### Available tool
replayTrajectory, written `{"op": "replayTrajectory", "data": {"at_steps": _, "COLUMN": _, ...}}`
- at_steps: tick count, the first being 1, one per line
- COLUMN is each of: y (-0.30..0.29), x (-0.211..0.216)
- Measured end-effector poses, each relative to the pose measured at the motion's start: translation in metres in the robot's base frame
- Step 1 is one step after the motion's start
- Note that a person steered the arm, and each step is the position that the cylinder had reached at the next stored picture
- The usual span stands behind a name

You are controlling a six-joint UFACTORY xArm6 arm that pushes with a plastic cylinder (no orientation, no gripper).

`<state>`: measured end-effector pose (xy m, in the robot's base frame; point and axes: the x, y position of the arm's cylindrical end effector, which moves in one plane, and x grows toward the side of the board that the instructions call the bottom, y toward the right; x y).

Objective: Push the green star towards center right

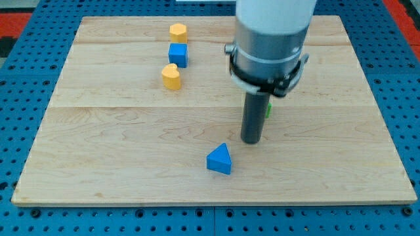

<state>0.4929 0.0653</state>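
Green star (269,109), only a sliver visible, sits just behind my tip (252,141) on the wooden bench (131,151), toward the view's right. I carry no pincer, only a rod holding nothing. It looks light, rigid, likely to spin; I'd push its left flank squarely, through its middle.

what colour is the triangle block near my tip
Blue: the triangle block sits just below-left of my tip in the camera view.

My tip (252,141) in front of green block (268,109), mostly hidden behind rod.
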Motion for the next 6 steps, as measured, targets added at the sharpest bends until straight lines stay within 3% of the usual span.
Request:
{"op": "replayTrajectory", "data": {"at_steps": 3, "y": 0.009, "x": -0.092}}
{"op": "replayTrajectory", "data": {"at_steps": 4, "y": 0.012, "x": -0.085}}
{"op": "replayTrajectory", "data": {"at_steps": 6, "y": 0.097, "x": -0.064}}
